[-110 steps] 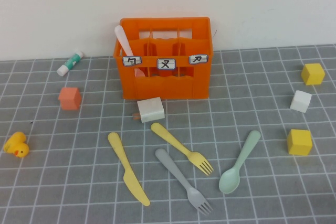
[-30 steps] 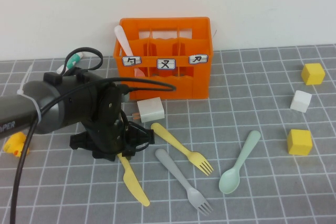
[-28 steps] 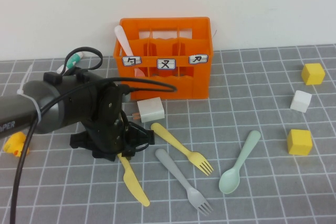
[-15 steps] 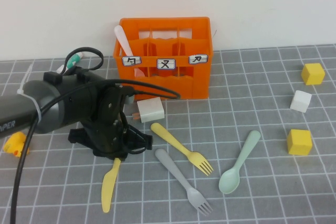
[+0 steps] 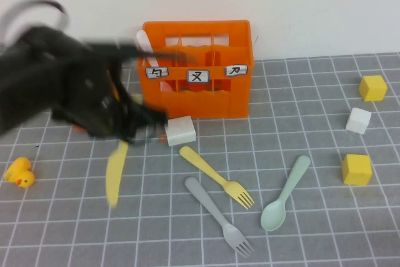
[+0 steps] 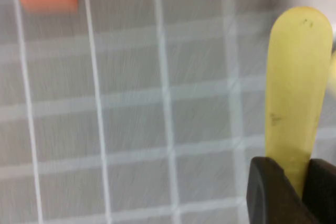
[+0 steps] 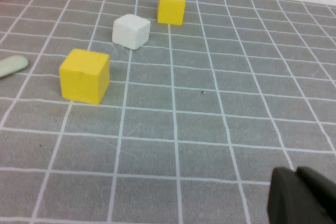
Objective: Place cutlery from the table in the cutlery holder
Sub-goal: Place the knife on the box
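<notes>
My left gripper (image 5: 125,134) is shut on the pale-yellow knife (image 5: 114,173) and holds it off the grey tiled table (image 5: 300,236), blade hanging down, left of the orange cutlery holder (image 5: 199,70). The arm is blurred by motion. In the left wrist view the knife (image 6: 295,82) sticks out between the dark fingers (image 6: 265,192). My right gripper (image 7: 299,195) is shut and empty, low over the table at the right, out of the high view.
A yellow fork (image 5: 215,176), grey fork (image 5: 219,215) and mint spoon (image 5: 286,192) lie in front of the holder. A white block (image 5: 180,130) sits at its front. Yellow cubes (image 5: 356,168) and a white cube (image 5: 358,120) stand right; a duck (image 5: 19,172) left.
My left arm came in over the knife, closed on it, and has lifted it up and to the left, the blade swinging down. The other cutlery has not moved.
</notes>
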